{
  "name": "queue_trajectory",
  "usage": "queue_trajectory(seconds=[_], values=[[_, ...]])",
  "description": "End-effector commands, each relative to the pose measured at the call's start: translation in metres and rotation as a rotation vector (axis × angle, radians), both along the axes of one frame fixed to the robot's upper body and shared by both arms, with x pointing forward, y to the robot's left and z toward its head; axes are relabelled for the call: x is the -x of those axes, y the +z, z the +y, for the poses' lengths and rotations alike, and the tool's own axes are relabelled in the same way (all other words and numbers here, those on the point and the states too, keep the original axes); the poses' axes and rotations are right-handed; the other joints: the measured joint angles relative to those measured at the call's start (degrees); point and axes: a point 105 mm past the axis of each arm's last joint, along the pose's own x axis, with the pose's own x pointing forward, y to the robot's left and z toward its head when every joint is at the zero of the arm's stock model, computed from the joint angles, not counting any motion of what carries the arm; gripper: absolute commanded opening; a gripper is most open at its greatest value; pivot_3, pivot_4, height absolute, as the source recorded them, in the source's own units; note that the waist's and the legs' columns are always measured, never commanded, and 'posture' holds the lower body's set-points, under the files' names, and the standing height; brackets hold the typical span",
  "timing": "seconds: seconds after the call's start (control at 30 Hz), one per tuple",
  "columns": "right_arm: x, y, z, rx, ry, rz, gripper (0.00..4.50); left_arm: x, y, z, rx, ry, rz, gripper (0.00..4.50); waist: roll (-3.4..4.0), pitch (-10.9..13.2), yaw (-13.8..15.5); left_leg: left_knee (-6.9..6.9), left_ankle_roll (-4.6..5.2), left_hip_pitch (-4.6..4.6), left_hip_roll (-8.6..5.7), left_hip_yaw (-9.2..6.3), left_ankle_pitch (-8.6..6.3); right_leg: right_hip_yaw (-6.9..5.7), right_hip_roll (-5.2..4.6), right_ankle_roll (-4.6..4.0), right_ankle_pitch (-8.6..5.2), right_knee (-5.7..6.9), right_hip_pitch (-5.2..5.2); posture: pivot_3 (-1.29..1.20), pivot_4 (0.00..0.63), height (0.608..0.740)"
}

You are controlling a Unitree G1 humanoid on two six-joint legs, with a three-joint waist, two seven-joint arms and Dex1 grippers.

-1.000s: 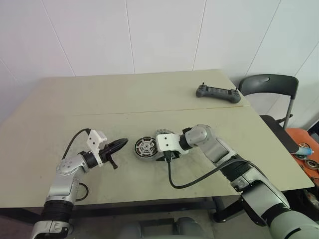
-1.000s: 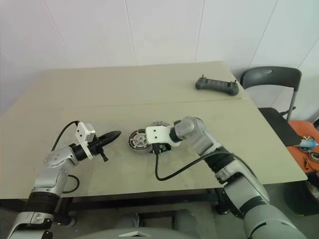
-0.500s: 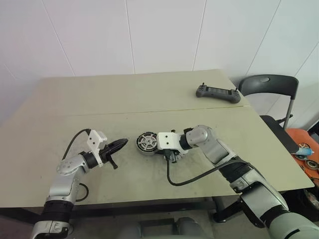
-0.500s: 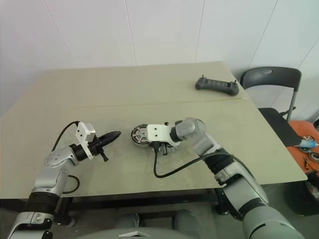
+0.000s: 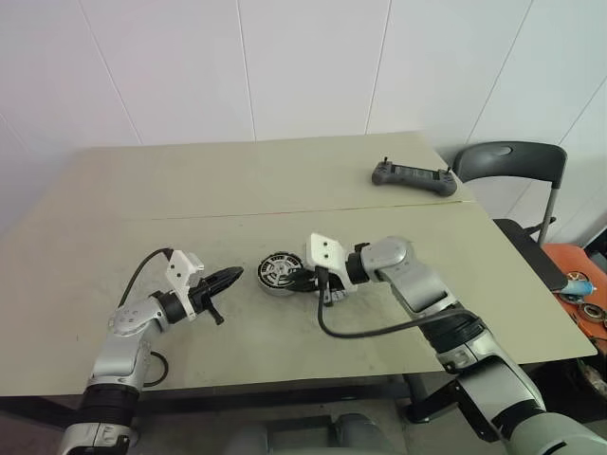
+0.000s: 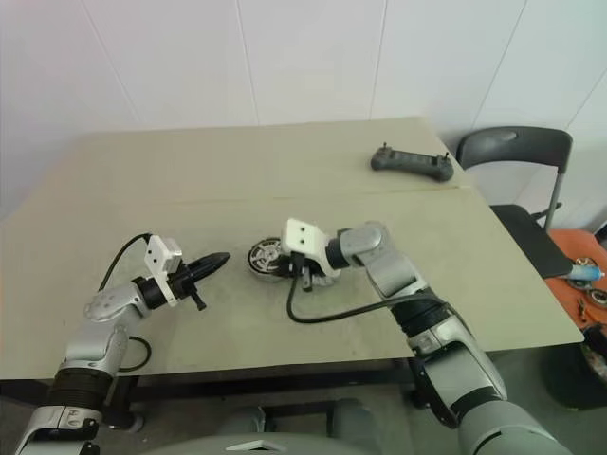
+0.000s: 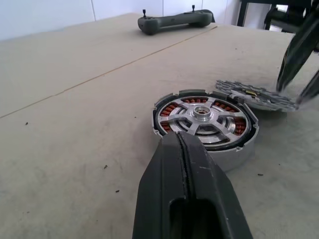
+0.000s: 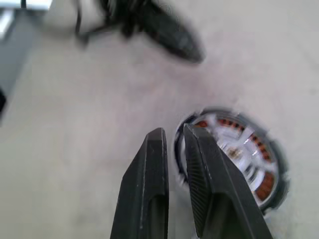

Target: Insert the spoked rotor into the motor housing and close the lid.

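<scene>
i see the motor housing (image 7: 205,127) lying flat mid-table, spoked rotor (image 7: 201,113) seated face-up inside, lid (image 7: 255,95) flat beside its right. left gripper (image 7: 185,149) pinched shut, empty; right gripper (image 8: 172,142) narrowly parted, empty.

L tool (image 7: 185,149) closed, R tool (image 8: 172,139) near-closed.

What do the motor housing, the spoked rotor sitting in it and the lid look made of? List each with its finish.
Motor housing: probably metal, matte grey wall, dark rim; copper-coloured windings show through.
Spoked rotor: bright, polished silver metal; its spokes and hub reflect light.
Lid: thin grey metal by the look, duller, with a notched edge. Its exact alloy cannot be told.
</scene>
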Motion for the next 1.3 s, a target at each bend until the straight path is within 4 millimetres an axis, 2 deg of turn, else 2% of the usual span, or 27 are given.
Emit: queue_trajectory(seconds=[0.03, 0.13, 0.23, 0.3, 0.43, 0.6, 0.8, 1.1, 1.3], values=[[-0.001, 0.012, -0.008, -0.112, -0.100, 0.077, 1.24, 0.000, 0.010, -0.002, 0.001, -0.005, -0.044, 0.00, -0.01, 0.0, 0.1, 0.00, 0.00, 0.01, 0.00, 0.01, 0.00, 0.00, 0.00, 0.00, 0.00, 0.00, 0.01, 0.00, 0.000, 0.740], [0.010, 0.001, -0.018, -0.167, -0.190, 0.280, 2.22, 0.001, 0.010, -0.004, 0.003, -0.010, -0.044, 0.00, -0.06, 0.0, 0.2, -0.01, 0.00, -0.04, 0.00, 0.00, 0.00, 0.00, -0.02, -0.01, -0.01, -0.03, -0.01, 0.00, 0.000, 0.740], [0.015, -0.021, -0.031, -0.200, -0.361, 0.549, 3.32, 0.001, 0.008, -0.006, 0.003, -0.012, -0.040, 0.00, -0.05, 0.0, 0.1, -0.01, 0.00, -0.07, 0.01, 0.03, 0.00, 0.04, -0.02, -0.02, -0.01, -0.03, -0.05, 0.00, 0.000, 0.740], [0.015, -0.027, -0.039, -0.252, -0.457, 0.715, 3.83, 0.001, 0.006, -0.007, 0.002, -0.013, -0.036, 0.00, -0.05, 0.0, 0.0, 0.00, 0.00, -0.03, 0.02, 0.07, 0.00, 0.09, -0.01, -0.02, -0.01, 0.00, -0.05, 0.00, 0.000, 0.740], [0.015, -0.022, -0.046, -0.372, -0.530, 0.958, 3.83, 0.001, 0.002, -0.008, -0.010, -0.017, -0.029, 0.00, -0.05, 0.0, 0.0, 0.02, 0.00, 0.01, 0.03, 0.12, 0.00, 0.13, 0.02, -0.02, -0.01, 0.05, -0.06, 0.00, 0.000, 0.740], [0.025, -0.018, -0.037, -0.475, -0.502, 1.176, 3.83, 0.003, -0.004, -0.013, -0.014, -0.028, -0.023, 0.00, -0.04, 0.0, -0.1, -0.05, 0.00, -0.02, 0.03, 0.14, 0.00, 0.13, 0.03, -0.02, -0.01, 0.03, -0.10, 0.00, 0.000, 0.740], [0.043, -0.019, -0.025, -0.479, -0.406, 1.243, 3.83, 0.003, -0.007, -0.014, -0.015, -0.023, -0.021, 0.00, -0.03, 0.0, -0.2, -0.05, 0.01, -0.11, 0.03, 0.17, -0.01, 0.14, 0.02, 0.00, -0.02, -0.07, -0.13, 0.00, 0.000, 0.740], [0.043, -0.038, -0.034, -0.396, -0.550, 1.270, 3.83, 0.005, -0.008, -0.013, -0.015, -0.016, -0.020, 0.00, -0.03, 0.0, -0.2, -0.06, 0.02, -0.11, 0.05, 0.22, -0.01, 0.19, 0.03, 0.00, -0.02, -0.10, -0.14, 0.00, 0.000, 0.740], [0.034, -0.053, -0.048, -0.390, -0.719, 1.273, 3.83, 0.006, -0.009, -0.015, -0.012, -0.018, -0.019, 0.00, -0.03, 0.0, -0.2, -0.05, 0.03, -0.15, 0.06, 0.23, -0.02, 0.19, 0.03, 0.01, -0.02, -0.12, -0.16, 0.00, 0.000, 0.740]])
